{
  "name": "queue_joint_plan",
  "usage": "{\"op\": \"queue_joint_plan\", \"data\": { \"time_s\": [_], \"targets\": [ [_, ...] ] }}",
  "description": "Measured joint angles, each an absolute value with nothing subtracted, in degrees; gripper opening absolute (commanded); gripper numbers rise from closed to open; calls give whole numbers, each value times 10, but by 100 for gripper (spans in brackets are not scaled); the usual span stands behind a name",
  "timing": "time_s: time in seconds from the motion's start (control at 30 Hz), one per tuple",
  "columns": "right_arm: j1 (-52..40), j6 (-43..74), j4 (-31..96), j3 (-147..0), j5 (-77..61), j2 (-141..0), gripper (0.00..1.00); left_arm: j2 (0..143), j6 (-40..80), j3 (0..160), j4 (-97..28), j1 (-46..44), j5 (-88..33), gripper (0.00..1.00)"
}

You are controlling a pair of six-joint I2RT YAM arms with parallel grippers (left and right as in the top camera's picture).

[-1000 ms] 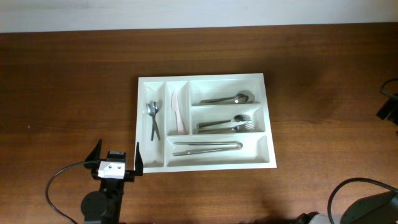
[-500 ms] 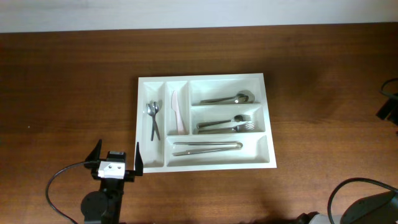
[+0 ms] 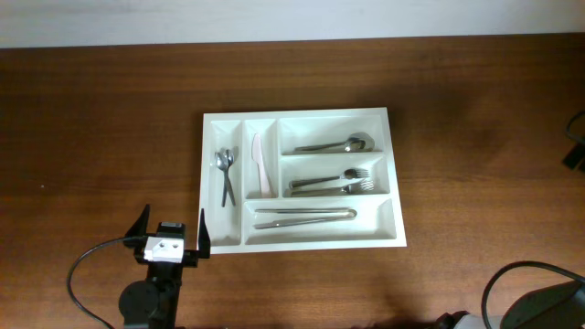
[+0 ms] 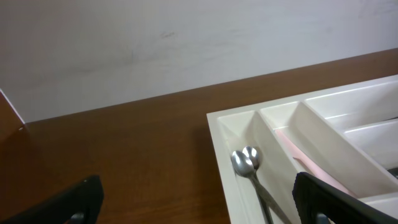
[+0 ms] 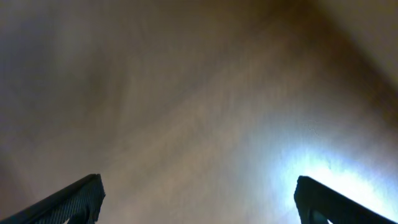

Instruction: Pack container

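The table (image 3: 91, 137) carries one thing, the white cutlery tray (image 3: 302, 115), about mid-table, its long axis parallel to the near edge. Your left arm (image 3: 151, 294) is the nearer one. The left jaws stand wide and empty off the tray's near left corner, so the tray lies ahead and to their right. One finger (image 3: 203, 228) sits just beside the rim; you cannot tell whether it touches. The right jaws stand wide too, holding nothing, but their wrist view gives only blurred brown, and the overhead cuts the right arm (image 3: 539, 306) off at the near right corner.

Inside the tray you have:
- spoons (image 3: 338, 144)
- forks (image 3: 334, 184)
- long metal pieces (image 3: 304, 217), hard to name
- a pale knife (image 3: 261, 169)
- teaspoons (image 3: 225, 175)

No loose utensil shows, so anything left to pack is probably out of view.
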State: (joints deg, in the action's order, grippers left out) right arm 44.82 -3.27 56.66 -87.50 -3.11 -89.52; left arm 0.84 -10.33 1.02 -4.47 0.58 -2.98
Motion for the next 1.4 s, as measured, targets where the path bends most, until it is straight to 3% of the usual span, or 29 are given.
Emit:
{"op": "queue_joint_plan", "data": {
  "time_s": [0.17,0.47,0.97,1.4],
  "targets": [
    [436,-27,418,-853,-76,-865,99,8,-103,10,-45,6,-30,99],
    [308,-25,115,-679,-112,-675,99,8,-103,10,-45,6,-30,99],
    [143,-26,-21,-445,-120,-425,99,8,-103,10,-45,6,-30,99],
    [91,-25,-95,-269,-120,-199,99,8,-103,10,-45,6,-30,99]
  ]
}}
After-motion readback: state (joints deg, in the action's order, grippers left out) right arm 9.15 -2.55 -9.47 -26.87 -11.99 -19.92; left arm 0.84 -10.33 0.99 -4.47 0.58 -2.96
